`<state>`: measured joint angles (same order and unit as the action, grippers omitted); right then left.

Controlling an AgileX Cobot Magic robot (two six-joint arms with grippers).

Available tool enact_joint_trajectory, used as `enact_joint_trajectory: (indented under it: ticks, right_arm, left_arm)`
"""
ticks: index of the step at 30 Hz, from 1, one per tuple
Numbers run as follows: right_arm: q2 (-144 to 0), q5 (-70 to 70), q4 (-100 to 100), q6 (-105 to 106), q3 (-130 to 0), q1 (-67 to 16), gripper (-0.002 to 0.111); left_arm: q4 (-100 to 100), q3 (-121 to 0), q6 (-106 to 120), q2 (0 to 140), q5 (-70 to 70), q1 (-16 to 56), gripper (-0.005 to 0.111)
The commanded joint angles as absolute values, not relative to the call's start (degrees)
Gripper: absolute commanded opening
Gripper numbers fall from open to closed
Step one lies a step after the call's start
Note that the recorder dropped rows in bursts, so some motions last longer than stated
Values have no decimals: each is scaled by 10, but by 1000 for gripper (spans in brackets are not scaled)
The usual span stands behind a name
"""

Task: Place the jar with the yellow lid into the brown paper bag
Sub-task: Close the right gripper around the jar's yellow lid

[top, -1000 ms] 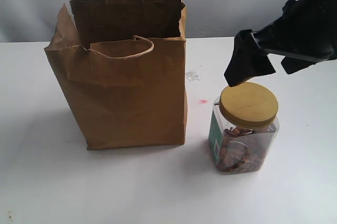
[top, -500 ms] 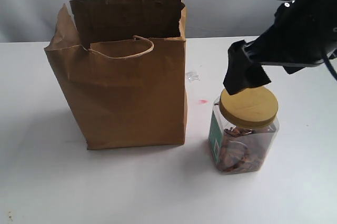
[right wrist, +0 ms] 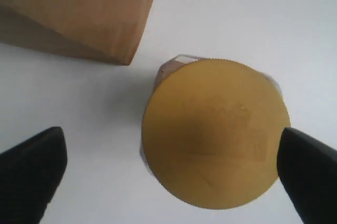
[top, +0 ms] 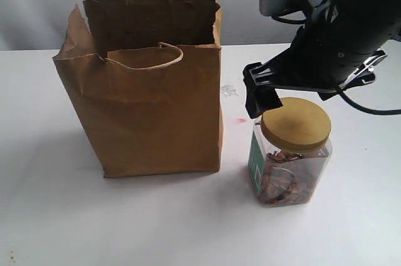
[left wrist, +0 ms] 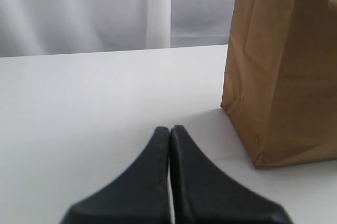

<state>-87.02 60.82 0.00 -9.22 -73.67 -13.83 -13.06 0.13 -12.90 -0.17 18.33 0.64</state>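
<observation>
The yellow-lidded jar (top: 291, 156) stands upright on the white table, to the right of the brown paper bag (top: 147, 91), which stands upright with its top open. My right gripper (top: 301, 94) hovers just above the jar and is open wide. In the right wrist view its fingertips (right wrist: 31, 174) lie either side of the yellow lid (right wrist: 216, 134), clear of it. My left gripper (left wrist: 170, 129) is shut on nothing, low over the table beside the bag (left wrist: 284, 66). It does not show in the exterior view.
A small pink mark (top: 241, 120) and a bit of clear scrap (top: 229, 91) lie on the table (top: 62, 216) between bag and jar. A pale curtain (top: 37, 3) hangs behind the table.
My right gripper has swung left and down from the far right, and now sits spread over the jar's lid. The jar and bag have not moved.
</observation>
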Motion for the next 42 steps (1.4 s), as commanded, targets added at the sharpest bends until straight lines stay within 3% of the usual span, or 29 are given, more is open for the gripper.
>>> enact_joint_trajectory:
  ticks: [1,42]
  right_arm:
    - [-883,585,-33,-112,-741,-141,105]
    - [-955,593,-90,-144,-740,-141,105]
  left_arm:
    - [-128,0,-131,0,178,9,1]
    - [-128,0,-131,0,178,9,1]
